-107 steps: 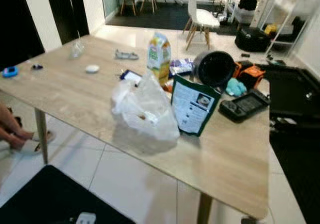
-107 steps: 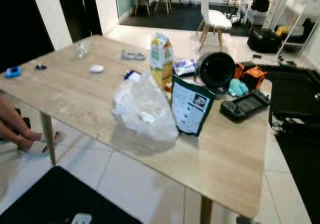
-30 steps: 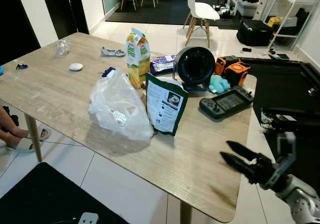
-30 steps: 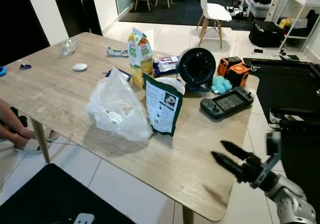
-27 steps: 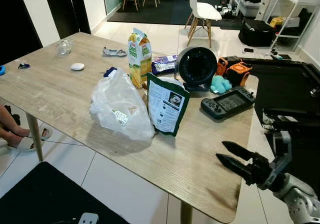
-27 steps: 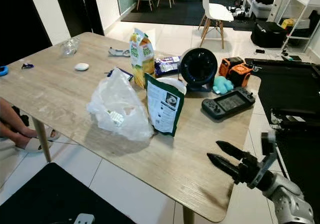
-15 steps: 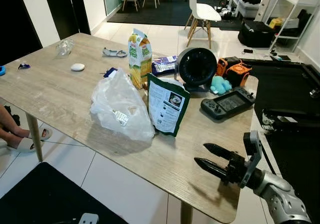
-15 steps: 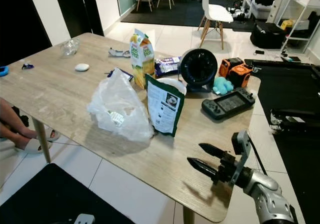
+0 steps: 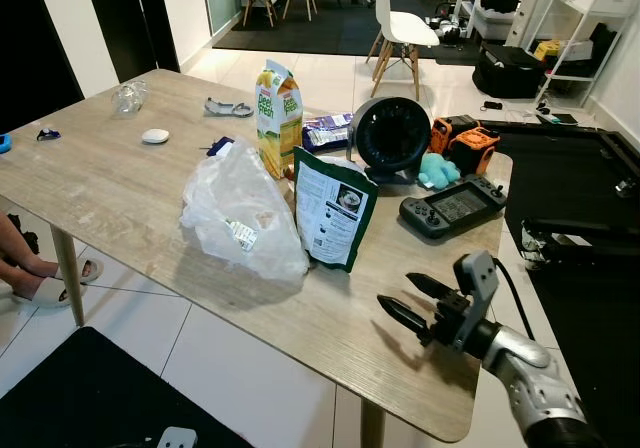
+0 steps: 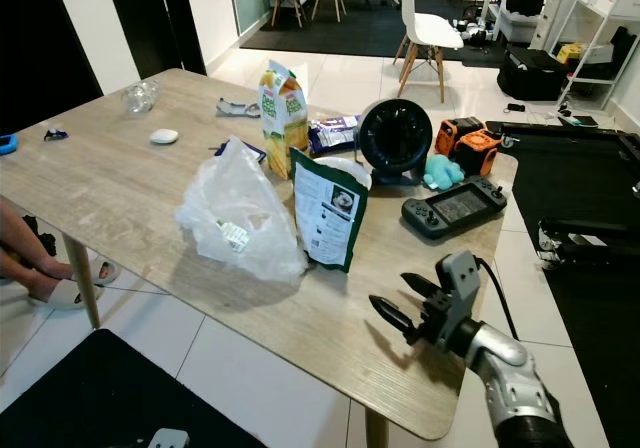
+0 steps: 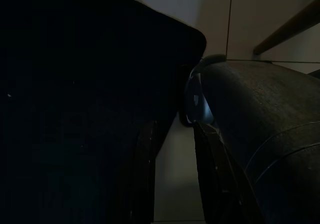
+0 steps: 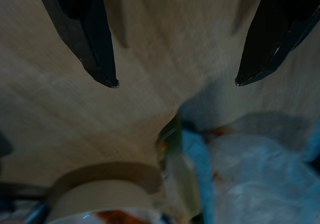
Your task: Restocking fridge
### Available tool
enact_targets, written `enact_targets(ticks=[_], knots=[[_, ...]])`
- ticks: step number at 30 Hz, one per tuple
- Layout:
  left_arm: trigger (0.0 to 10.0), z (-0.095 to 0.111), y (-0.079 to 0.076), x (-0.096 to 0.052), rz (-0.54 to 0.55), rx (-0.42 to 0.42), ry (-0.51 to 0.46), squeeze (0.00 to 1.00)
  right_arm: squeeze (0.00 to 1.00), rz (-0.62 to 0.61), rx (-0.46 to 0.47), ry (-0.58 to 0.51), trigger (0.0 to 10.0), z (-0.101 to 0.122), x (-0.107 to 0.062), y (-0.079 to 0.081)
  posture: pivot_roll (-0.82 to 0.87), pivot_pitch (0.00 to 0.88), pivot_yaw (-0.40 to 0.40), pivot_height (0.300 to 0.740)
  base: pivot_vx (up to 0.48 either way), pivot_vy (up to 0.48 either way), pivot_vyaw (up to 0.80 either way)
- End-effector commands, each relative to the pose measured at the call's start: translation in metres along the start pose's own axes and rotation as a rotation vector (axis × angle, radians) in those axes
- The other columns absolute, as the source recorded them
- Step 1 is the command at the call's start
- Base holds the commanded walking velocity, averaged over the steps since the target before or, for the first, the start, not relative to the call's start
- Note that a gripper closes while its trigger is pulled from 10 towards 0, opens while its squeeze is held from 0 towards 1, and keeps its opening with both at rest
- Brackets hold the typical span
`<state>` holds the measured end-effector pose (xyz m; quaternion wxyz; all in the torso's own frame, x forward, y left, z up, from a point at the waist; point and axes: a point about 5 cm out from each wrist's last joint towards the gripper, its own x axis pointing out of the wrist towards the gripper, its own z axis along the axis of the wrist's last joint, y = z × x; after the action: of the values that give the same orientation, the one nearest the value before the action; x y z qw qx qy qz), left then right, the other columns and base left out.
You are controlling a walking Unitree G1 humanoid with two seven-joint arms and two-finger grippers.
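Groceries, left eye view: green pouch point(image 9: 334, 210) stands upright at frame centre on the worktop point(image 9: 110, 193); plastic bag point(image 9: 243, 217) touches its left side; juice carton point(image 9: 278, 118) stands behind, upper centre.
Right end effector, left eye view: right end effector point(image 9: 409, 301) at lower right, low over the worktop, fingers apart, pointing toward the pouch, well apart from it.
Other items, right eye view: black fan point(image 10: 394, 139), game controller point(image 10: 456, 208) and orange boxes point(image 10: 466, 146) at upper right.
Left wrist view: left end effector point(image 11: 172, 174) hangs idle in shade, fingers slightly apart.
Right wrist view: fingertips point(image 12: 104, 71) spread wide, holding nothing; pouch edge point(image 12: 178, 164) ahead at lower centre.
Step in hand: approach for pickup, judged.
Next move: advance to straddle the pouch, then close; a thin upright pouch may tip.
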<state>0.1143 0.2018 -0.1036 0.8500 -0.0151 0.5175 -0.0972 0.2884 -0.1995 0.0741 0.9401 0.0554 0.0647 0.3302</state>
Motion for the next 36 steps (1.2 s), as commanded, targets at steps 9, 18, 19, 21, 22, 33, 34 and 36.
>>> enact_targets(ticks=[9, 18, 19, 21, 22, 33, 34, 36], knots=[[10.0, -0.012, -0.015, 0.002, -0.052, -0.004, 0.038, 0.00, 0.00, 0.024, -0.026, -0.032, 10.0, 0.004, 0.021, 0.014, 0.07, 0.000, -0.020, 0.740, 0.000, 0.000, 0.00], [10.0, -0.015, -0.016, 0.001, -0.054, -0.004, 0.041, 0.00, 0.00, -0.008, -0.068, -0.034, 10.0, 0.002, 0.047, 0.030, 0.08, 0.000, -0.028, 0.740, 0.000, 0.000, 0.00], [10.0, -0.015, -0.016, 0.001, -0.053, -0.005, 0.040, 0.00, 0.00, -0.035, -0.077, -0.029, 10.0, 0.002, 0.050, 0.028, 0.08, 0.000, -0.029, 0.740, 0.000, 0.000, 0.00], [10.0, -0.015, -0.016, 0.001, -0.053, -0.006, 0.040, 0.00, 0.00, -0.073, -0.089, -0.017, 10.0, 0.002, 0.053, 0.026, 0.08, 0.000, -0.030, 0.740, 0.000, 0.000, 0.00], [10.0, -0.016, -0.016, 0.001, -0.053, -0.006, 0.041, 0.00, 0.00, -0.088, -0.098, -0.008, 10.0, 0.001, 0.054, 0.025, 0.08, 0.000, -0.029, 0.740, 0.000, 0.000, 0.00], [10.0, -0.017, -0.017, 0.001, -0.056, -0.007, 0.042, 0.00, 0.00, -0.146, -0.101, 0.028, 10.0, -0.007, 0.064, 0.030, 0.08, 0.000, -0.031, 0.740, 0.000, 0.000, 0.00], [10.0, -0.017, -0.017, 0.001, -0.057, -0.007, 0.042, 0.00, 0.00, -0.144, -0.085, 0.019, 10.0, -0.007, 0.067, 0.032, 0.08, 0.001, -0.033, 0.740, 0.000, 0.000, 0.00], [10.0, -0.017, -0.018, 0.001, -0.059, -0.006, 0.044, 0.00, 0.00, -0.139, -0.062, -0.003, 10.0, -0.006, 0.073, 0.036, 0.08, 0.001, -0.033, 0.740, 0.000, 0.000, 0.00]])
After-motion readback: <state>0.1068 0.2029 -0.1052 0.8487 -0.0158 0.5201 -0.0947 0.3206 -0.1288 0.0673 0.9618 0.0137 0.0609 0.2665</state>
